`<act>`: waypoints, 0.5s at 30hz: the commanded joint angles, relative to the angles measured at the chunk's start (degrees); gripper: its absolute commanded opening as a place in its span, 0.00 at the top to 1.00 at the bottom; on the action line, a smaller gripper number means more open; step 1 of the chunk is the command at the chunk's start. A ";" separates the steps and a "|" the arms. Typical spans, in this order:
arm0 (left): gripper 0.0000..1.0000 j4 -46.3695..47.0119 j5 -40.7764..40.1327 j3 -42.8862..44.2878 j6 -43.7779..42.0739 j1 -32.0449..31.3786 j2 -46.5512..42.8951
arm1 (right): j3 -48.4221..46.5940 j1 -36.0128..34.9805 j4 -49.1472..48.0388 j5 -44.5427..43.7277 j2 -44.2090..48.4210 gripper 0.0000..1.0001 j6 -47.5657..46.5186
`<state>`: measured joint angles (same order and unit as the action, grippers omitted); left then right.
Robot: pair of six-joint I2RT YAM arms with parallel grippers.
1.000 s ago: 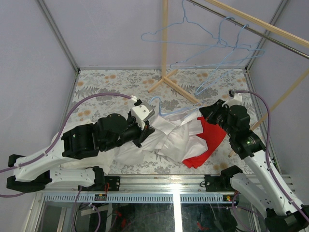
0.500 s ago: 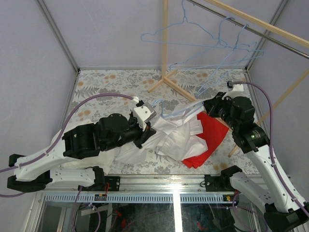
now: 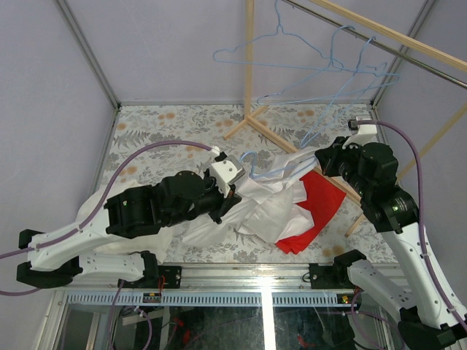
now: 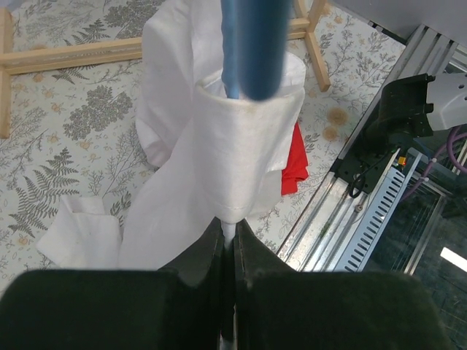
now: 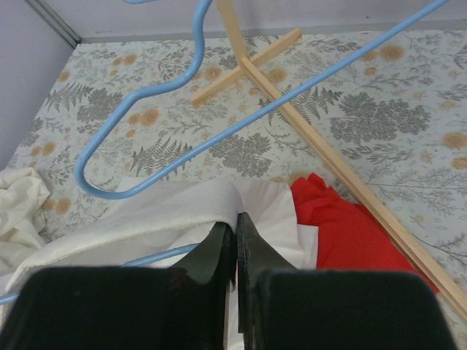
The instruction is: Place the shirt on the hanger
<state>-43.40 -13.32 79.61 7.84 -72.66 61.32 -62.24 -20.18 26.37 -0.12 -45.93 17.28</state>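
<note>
White shirt [image 3: 266, 208] sits pinched in left gripper [image 4: 228, 237] and right gripper [image 5: 235, 230], both clamped tight on it; I fear uneven tension drags the hanger [image 5: 146, 191] out.

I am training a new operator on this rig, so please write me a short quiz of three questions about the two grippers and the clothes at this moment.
1. True or false: the right gripper is shut on the red cloth.
2. Which colour is the wire hanger just beyond the right gripper? A) blue B) black C) silver
3. What does the left gripper pinch between its closed fingers?

Key
1. False. It is shut on the white shirt; the red cloth lies beside it.
2. A.
3. A fold of the white shirt.
</note>
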 commanded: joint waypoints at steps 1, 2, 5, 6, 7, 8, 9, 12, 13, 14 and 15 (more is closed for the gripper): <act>1.00 -3.01 -0.04 -0.46 -1.11 -0.08 1.66 | -5.87 0.43 -0.02 -4.41 2.00 1.00 -3.48; 1.00 -3.03 0.35 -0.51 -1.27 -0.11 1.89 | -6.47 0.46 0.82 -5.36 1.69 1.00 -4.03; 1.00 -2.71 4.96 -0.67 -2.58 -0.06 1.92 | -7.93 0.45 3.71 -7.60 -0.56 1.00 -5.88; 1.00 -2.71 7.25 -0.74 -3.54 -0.14 1.94 | -8.34 0.43 5.12 -8.14 -1.43 1.00 -6.27; 1.00 -2.97 9.21 -0.76 -4.53 -0.08 1.92 | -8.58 0.43 5.75 -8.56 -2.23 1.00 -6.49; 1.00 -3.63 11.18 -0.63 -5.68 -0.08 2.02 | -8.75 0.49 6.01 -9.03 -2.69 1.00 -6.69; 1.00 -4.60 12.74 -0.31 -6.36 -0.04 2.56 | -8.64 0.42 6.05 -9.60 -3.00 1.00 -6.77; 1.00 -7.97 16.20 0.82 -7.84 -0.06 3.81 | -9.15 0.43 6.89 -11.04 -3.72 1.00 -7.55; 1.00 -8.45 16.51 0.88 -7.94 -0.05 3.81 | -9.34 0.42 7.29 -11.44 -4.02 1.00 -7.79; 1.00 -8.68 15.95 0.85 -7.74 -0.12 3.75 | -9.51 0.41 7.71 -11.79 -4.22 1.00 -7.95; 1.00 -8.86 14.57 0.66 -7.32 -0.08 3.72 | -9.54 0.41 8.06 -11.89 -4.28 1.00 -8.00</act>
<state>-43.03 -2.87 79.81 2.28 -72.62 64.64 -67.68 -20.18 36.56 -6.42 -50.37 11.97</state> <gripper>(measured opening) 0.015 0.027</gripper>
